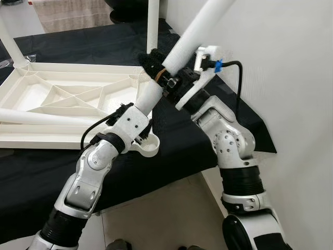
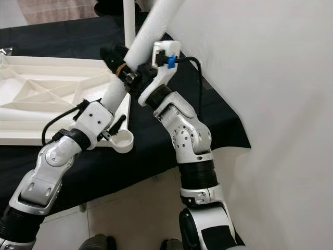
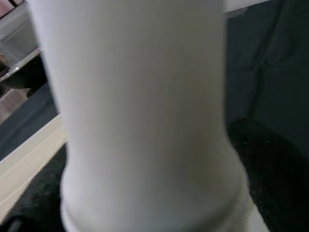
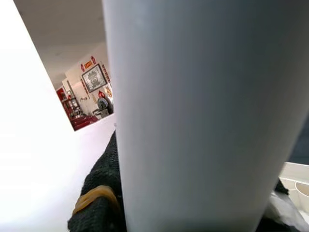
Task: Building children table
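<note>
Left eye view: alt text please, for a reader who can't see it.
Both grippers, left and right, clasp a slanted white table leg above the upturned white tabletop, which lies on a black cloth. Another leg already stands upright behind.

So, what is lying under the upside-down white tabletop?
The tabletop rests on a black cloth, which spreads out beyond its edges and hangs over the front. What carries the cloth cannot be seen, because the cloth covers it.
</note>
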{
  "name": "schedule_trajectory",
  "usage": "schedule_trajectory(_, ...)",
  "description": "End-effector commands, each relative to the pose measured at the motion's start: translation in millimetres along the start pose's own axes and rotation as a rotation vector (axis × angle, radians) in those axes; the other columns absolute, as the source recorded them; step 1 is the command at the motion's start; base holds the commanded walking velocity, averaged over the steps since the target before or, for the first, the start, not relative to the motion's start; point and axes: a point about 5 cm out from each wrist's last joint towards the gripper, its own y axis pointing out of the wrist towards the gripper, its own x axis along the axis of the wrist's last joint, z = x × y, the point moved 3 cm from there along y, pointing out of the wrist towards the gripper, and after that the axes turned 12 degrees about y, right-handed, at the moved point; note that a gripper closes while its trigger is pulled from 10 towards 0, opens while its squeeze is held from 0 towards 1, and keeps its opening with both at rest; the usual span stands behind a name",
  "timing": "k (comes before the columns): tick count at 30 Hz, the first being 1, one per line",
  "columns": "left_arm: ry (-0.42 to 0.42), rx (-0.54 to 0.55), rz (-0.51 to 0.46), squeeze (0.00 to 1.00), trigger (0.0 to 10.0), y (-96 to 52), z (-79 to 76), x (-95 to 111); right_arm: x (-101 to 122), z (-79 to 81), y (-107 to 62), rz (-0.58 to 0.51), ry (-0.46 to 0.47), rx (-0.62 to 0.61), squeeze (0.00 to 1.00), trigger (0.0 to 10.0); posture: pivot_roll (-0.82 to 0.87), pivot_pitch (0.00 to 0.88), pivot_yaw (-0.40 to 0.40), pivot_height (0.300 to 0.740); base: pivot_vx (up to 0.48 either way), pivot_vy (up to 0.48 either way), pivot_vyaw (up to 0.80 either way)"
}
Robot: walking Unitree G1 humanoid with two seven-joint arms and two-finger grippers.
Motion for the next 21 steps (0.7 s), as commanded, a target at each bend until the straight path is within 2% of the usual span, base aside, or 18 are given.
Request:
schedule_trajectory(1, -0.013, -0.072, -0.049, 1.00, 10.0, -1.7, -17.1, 9, 7, 8.4, 6.6, -0.027, -0.030, 0.036, 0.00, 0.0, 0.03, 0.101, -0.050, 0.740, 0.000, 0.000, 0.00)
schedule_trajectory(5, 0.041, -0.037, 0.011, 1.00, 10.0, -4.6, -8.3, -2, 11, 3.4, 4.8, -0.029, -0.054, 0.026, 0.00, 0.0, 0.03, 0.102, -0.050, 0.740, 0.000, 0.000, 0.00)
schedule_trajectory(6, 0.048, -0.015, 0.033, 0.00, 10.0, -7.4, -2.6, -7, 13, 0.8, 4.4, -0.029, -0.072, 0.022, 0.00, 0.0, 0.03, 0.106, -0.051, 0.740, 0.000, 0.000, 0.00)
schedule_trajectory(12, -0.004, 0.086, 0.139, 0.00, 10.0, -22.6, 19.7, -28, 26, -12.2, 5.2, -0.035, -0.152, -0.009, 0.00, 0.0, 0.04, 0.111, -0.053, 0.740, 0.000, 0.000, 0.00)
schedule_trajectory(13, -0.004, 0.086, 0.139, 0.00, 10.0, -22.6, 19.7, -28, 26, -12.2, 5.2, -0.035, -0.152, -0.009, 0.00, 0.0, 0.04, 0.111, -0.053, 0.740, 0.000, 0.000, 0.00)
schedule_trajectory(15, -0.048, 0.142, 0.186, 0.00, 10.0, -34.1, 27.1, -36, 31, -16.9, 5.5, -0.030, -0.180, -0.011, 0.00, 0.0, 0.05, 0.120, -0.057, 0.740, 0.000, 0.000, 0.00)
schedule_trajectory(19, -0.065, 0.166, 0.204, 0.00, 10.0, -38.9, 29.6, -39, 32, -18.6, 5.3, -0.025, -0.191, -0.009, 0.00, 0.0, 0.05, 0.119, -0.058, 0.740, 0.000, 0.000, 0.00)
schedule_trajectory(20, -0.179, 0.154, 0.185, 0.00, 10.0, -50.6, 17.3, -31, 36, -26.7, 6.1, 0.020, -0.212, 0.036, 0.00, 0.0, 0.05, 0.131, -0.061, 0.740, 0.000, 0.000, 0.00)
schedule_trajectory(21, -0.179, 0.154, 0.185, 0.00, 10.0, -50.6, 17.3, -31, 36, -26.7, 6.1, 0.020, -0.212, 0.036, 0.00, 0.0, 0.05, 0.131, -0.061, 0.740, 0.000, 0.000, 0.00)
